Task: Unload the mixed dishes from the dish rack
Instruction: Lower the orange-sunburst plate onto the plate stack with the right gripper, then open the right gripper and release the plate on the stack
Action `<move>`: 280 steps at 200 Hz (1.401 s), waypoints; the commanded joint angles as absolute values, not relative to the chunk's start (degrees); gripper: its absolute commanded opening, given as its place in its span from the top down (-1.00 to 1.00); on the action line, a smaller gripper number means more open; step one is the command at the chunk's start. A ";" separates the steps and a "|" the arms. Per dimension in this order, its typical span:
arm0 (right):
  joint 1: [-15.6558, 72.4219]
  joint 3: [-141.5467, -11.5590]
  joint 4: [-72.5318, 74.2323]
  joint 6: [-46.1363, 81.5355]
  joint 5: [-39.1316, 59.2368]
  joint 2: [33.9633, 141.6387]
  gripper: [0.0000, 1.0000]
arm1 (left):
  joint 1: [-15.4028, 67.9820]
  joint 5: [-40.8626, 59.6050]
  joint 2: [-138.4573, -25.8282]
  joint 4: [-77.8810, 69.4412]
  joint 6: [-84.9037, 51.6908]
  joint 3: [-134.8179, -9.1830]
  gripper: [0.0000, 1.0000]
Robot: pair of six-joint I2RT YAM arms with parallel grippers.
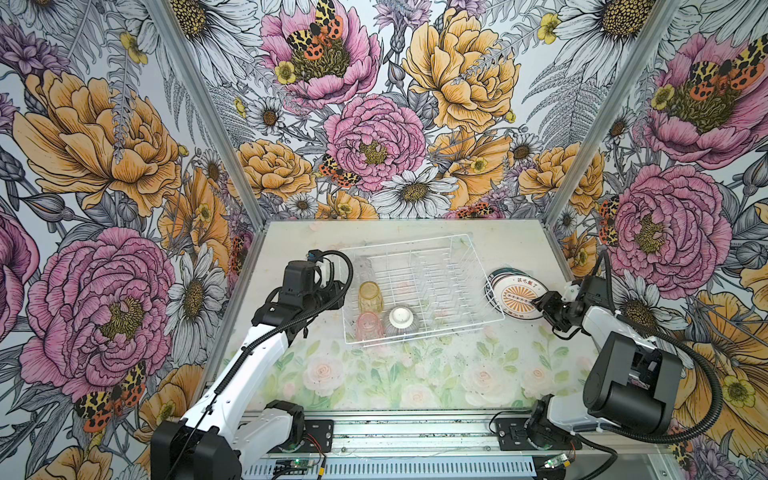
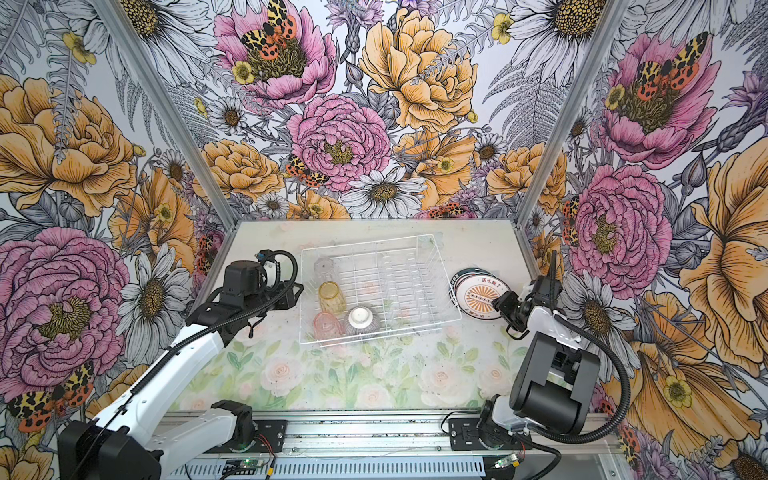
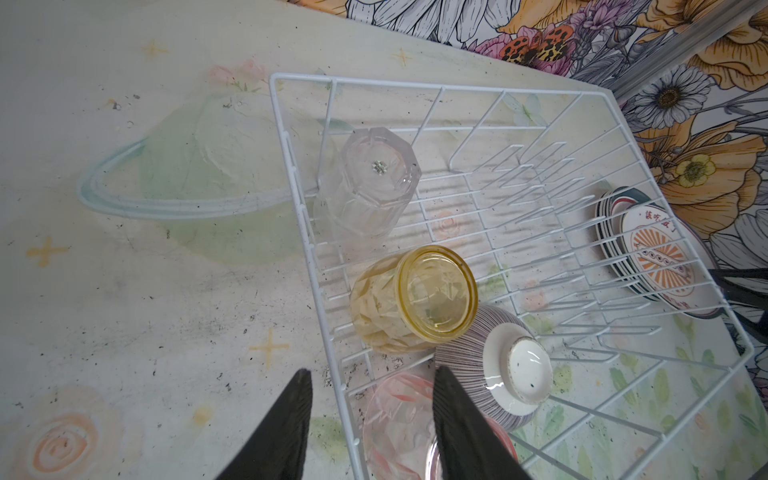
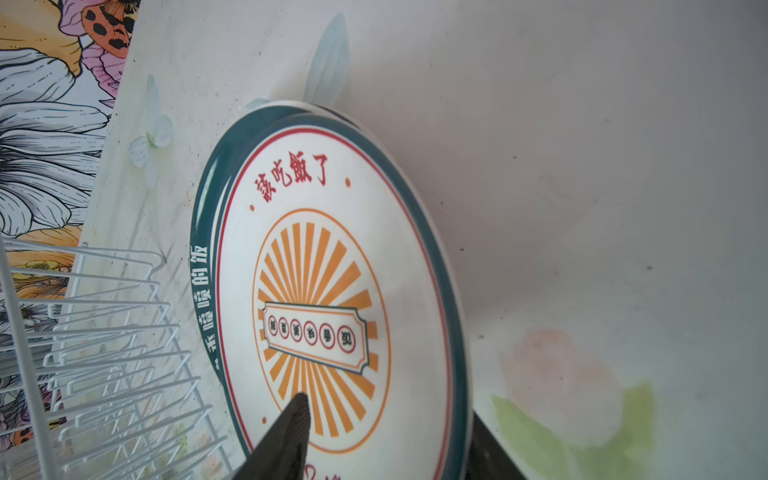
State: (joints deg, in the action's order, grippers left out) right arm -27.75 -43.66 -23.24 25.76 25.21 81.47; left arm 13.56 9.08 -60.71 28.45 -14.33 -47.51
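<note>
The right tool (image 1: pixel 538 305) was open around the sunburst plate (image 4: pixel 316 291), at 3 o'clock from the dish rack (image 1: pixel 424 331). The left tool (image 3: pixel 368 374) was open by the pink glass (image 3: pixel 399 415).

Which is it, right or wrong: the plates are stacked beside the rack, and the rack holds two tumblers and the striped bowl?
Wrong on the count. The left wrist view shows three in the rack: the clear tumbler, the amber tumbler and the pink tumbler, plus the striped bowl. The plates are stacked beside the rack.
</note>
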 commanded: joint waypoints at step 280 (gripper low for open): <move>-15.56 -57.46 -25.58 25.18 9.58 95.24 -0.95 | 11.81 12.58 -59.41 25.75 -12.91 -45.91 0.01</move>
